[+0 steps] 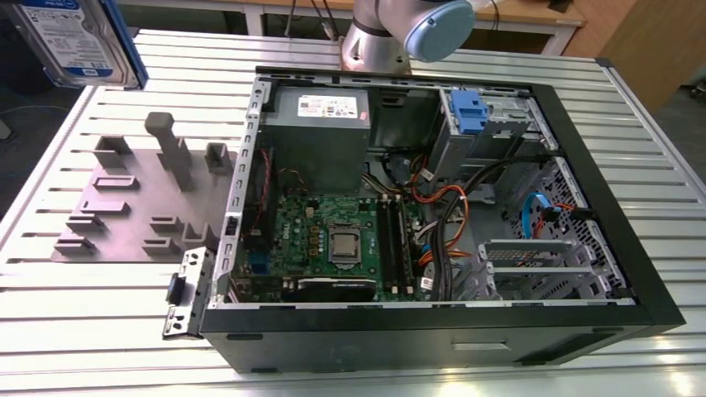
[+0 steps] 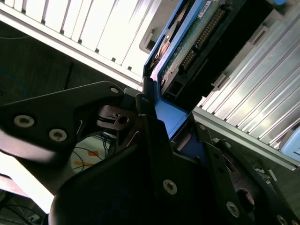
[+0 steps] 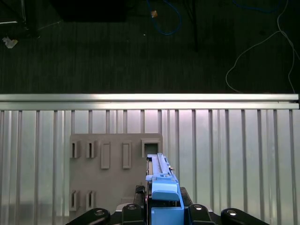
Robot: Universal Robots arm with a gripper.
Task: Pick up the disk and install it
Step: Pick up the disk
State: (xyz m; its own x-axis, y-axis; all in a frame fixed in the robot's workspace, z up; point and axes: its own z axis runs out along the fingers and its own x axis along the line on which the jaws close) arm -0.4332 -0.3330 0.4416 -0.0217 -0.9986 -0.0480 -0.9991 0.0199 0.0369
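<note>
The disk [image 1: 78,37] is at the top corner on the exterior view's left. You can see its white-and-blue label and blue frame, and the edge of the picture cuts part of it off. It is well apart from the open computer case [image 1: 617,248].

In both wrist views the gripper [image 3: 164,208] [image 2: 180,136] has the disk [image 3: 165,190] [image 2: 187,47] between its black fingers [image 3: 136,208]. The jaws are pinching the blue frame from both sides. In the first wrist view the disk is seen edge-on. In the second wrist view you can see its green underside with a row of little pins.

In the first wrist view, a flat grey plate [image 3: 108,173] with slots lies on the silver table [image 3: 234,154] beyond the disk. Past the table's edge is a dark floor [image 3: 93,47] with a blue cable [image 3: 164,23] and a white cable [image 3: 262,47].

In the exterior view the grey plate [image 1: 121,207] sits on the table [image 1: 662,149], just beside the case on the exterior view's left. Inside the case are a green board [image 1: 331,240], a grey box [image 1: 320,116] with a white sticker, and a small blue latch [image 1: 469,112] near the far wall. The arm [image 1: 398,33] stands at the top middle, behind the case.
</note>
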